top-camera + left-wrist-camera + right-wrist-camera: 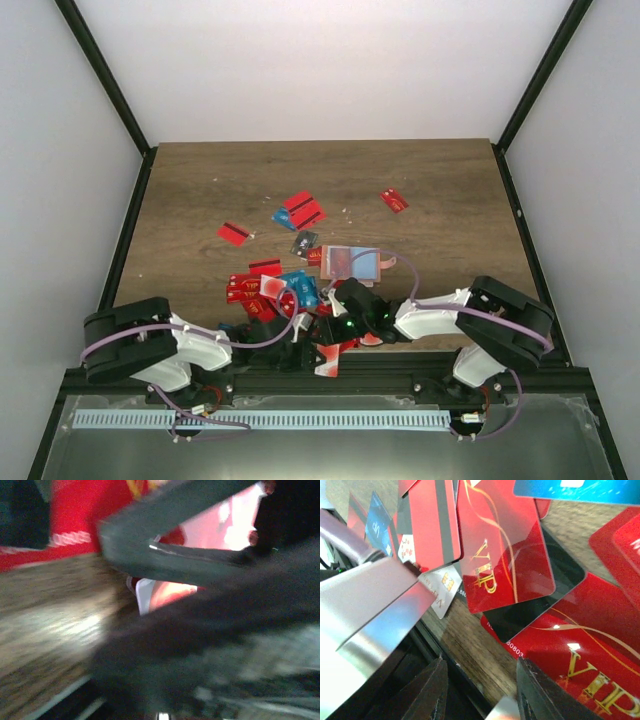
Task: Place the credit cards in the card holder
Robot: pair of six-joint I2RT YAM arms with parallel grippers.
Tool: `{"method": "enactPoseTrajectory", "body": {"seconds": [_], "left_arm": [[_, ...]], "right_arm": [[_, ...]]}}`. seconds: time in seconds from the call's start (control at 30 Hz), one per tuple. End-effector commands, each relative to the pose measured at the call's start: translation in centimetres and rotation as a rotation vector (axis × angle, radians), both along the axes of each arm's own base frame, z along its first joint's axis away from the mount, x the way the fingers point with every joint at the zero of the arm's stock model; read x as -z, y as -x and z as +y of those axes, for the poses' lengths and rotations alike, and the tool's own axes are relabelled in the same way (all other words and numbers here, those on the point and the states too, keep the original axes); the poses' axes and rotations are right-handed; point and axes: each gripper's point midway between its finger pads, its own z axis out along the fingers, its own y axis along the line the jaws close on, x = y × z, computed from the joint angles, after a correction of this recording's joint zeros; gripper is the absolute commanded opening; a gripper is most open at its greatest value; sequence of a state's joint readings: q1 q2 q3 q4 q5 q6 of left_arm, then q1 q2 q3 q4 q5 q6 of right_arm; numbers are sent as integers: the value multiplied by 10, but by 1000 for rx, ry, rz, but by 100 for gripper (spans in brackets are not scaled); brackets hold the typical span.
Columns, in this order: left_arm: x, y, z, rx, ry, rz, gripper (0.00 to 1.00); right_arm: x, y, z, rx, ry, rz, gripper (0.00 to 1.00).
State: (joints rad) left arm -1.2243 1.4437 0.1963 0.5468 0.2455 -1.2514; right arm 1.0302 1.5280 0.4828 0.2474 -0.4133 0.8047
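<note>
Several credit cards (285, 290) lie heaped near the table's front edge, mostly red, some blue. Close up they are red VIP cards (505, 545) over a black one (540, 600). The card holder (350, 262), a reddish-brown rectangle, lies flat just behind the heap. My left gripper (308, 350) reaches in from the left. Its wrist view is blurred into one dark mass with no gap showing, and a white-and-red card (145, 594) pokes out of it. That card (327, 361) stands tilted over the front rail. My right gripper (480, 662) hangs open over the edge of the heap.
A black rail (420, 378) runs along the front edge under both wrists. More loose red cards (303, 210) (394, 200) (234, 233) lie farther back. A pale shiny part of the left arm (370, 605) crowds the right wrist view. Dark frame posts border the table's sides.
</note>
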Motion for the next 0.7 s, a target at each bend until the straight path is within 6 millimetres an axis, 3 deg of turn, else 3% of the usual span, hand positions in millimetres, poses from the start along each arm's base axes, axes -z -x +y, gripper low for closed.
{"method": "enactPoseTrajectory", "body": {"seconds": [0.0, 0.13, 0.2, 0.37, 0.5, 0.67], "left_arm": [[16, 5, 11, 7, -88, 15, 4], [2, -2, 7, 7, -115, -34, 4], [-11, -7, 4, 12, -119, -63, 4], [-33, -23, 0, 44, -174, -106, 4], [-42, -45, 2, 56, -231, -130, 4], [-60, -81, -3, 56, -231, -178, 4]], "right_arm": [[29, 11, -30, 25, 148, 43, 40], [14, -2, -33, 50, 147, 0, 40], [-4, -16, -37, 77, 126, -38, 41], [-57, -67, -58, 185, 79, -156, 44], [-87, -104, -83, 289, 73, -223, 47], [-97, -136, -109, 391, 60, -241, 49]]}}
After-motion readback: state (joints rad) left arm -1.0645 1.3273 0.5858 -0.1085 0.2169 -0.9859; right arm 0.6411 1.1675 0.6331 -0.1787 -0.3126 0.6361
